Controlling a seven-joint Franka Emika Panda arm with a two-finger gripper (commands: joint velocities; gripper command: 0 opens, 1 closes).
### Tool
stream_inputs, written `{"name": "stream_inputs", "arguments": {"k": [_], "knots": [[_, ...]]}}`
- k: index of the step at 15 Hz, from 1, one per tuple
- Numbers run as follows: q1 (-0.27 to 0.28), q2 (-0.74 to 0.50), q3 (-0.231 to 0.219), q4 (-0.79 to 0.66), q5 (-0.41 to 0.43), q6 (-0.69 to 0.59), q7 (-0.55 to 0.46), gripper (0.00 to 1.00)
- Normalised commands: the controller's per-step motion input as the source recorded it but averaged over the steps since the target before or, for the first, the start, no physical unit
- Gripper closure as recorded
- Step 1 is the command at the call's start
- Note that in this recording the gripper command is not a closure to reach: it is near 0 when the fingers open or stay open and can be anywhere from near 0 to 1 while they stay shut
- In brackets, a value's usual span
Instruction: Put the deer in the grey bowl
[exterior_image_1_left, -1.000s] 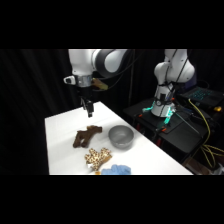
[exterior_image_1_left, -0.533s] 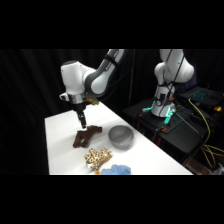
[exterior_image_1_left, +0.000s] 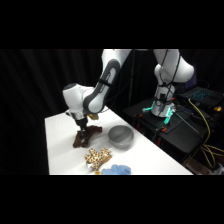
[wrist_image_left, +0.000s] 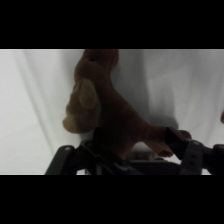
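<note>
The white arm's two-finger gripper (exterior_image_1_left: 82, 131) is down at the table, directly over the dark brown soft toy deer (exterior_image_1_left: 84, 137), which lies on the white table (exterior_image_1_left: 60, 150) with its legs splayed. In the wrist view the deer (wrist_image_left: 112, 112) fills the middle of the picture, its body running up and away from the black linkage, a paler tan patch on its side and a lighter rounded end at the lower left. One black finger (wrist_image_left: 100, 137) stands on one side of the toy's lower body and the other on the opposite side, so the fingers straddle the deer; whether they are already pressing into the plush or only flanking it cannot be told.

The small round dark grey bowl (exterior_image_1_left: 121, 136) stands just beside the gripper, on the side toward the arm's base, apart from the deer and with nothing visible inside. Nearer the camera than the gripper lies a tan spotted plush toy (exterior_image_1_left: 96, 157), and just past that a crumpled light blue cloth (exterior_image_1_left: 115, 170) at the table's near edge.

No brand, label or writing can be read anywhere on these things.
</note>
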Motion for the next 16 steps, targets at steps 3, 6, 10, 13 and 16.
{"name": "stream_inputs", "arguments": {"k": [3,6,10,13,16], "knots": [[0.001,0.05,0.015,-0.05,0.088,0.18,0.08,1.00],[0.025,-0.06,-0.020,-0.11,0.039,0.14,0.06,1.00],[-0.005,-0.21,-0.018,-0.22,0.035,0.10,0.00,0.87],[-0.023,-0.57,-0.008,-0.43,-0.003,-0.05,-0.12,0.81],[-0.016,-0.85,-0.036,-0.54,-0.077,-0.22,-0.19,0.81]]}}
